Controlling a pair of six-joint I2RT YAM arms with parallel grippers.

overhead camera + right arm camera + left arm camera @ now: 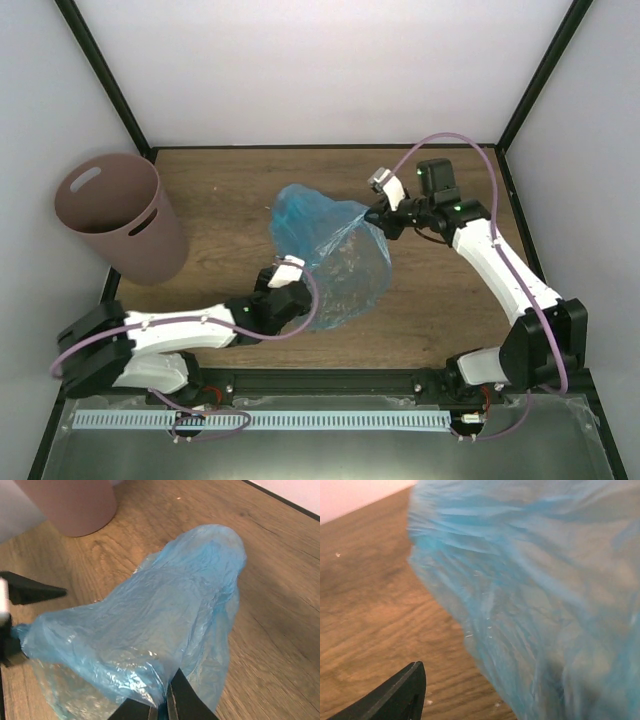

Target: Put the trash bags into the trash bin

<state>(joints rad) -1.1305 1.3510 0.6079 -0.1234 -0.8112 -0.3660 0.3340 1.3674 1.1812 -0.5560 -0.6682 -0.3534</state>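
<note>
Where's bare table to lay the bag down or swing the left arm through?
Bare table: between trash bin and trash bag, and near-right beside the right arm. Crowded mid-table, where left gripper and right gripper flank it.

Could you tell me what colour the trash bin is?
The bin is dusty mauve-brown; top view.

White shells over black joints on left arm [185, 333] and right arm [497, 262], lilac cables [440, 140] looped alongside, black wedge-shaped fingers [189, 702], green light [458, 208] near right wrist.
</note>
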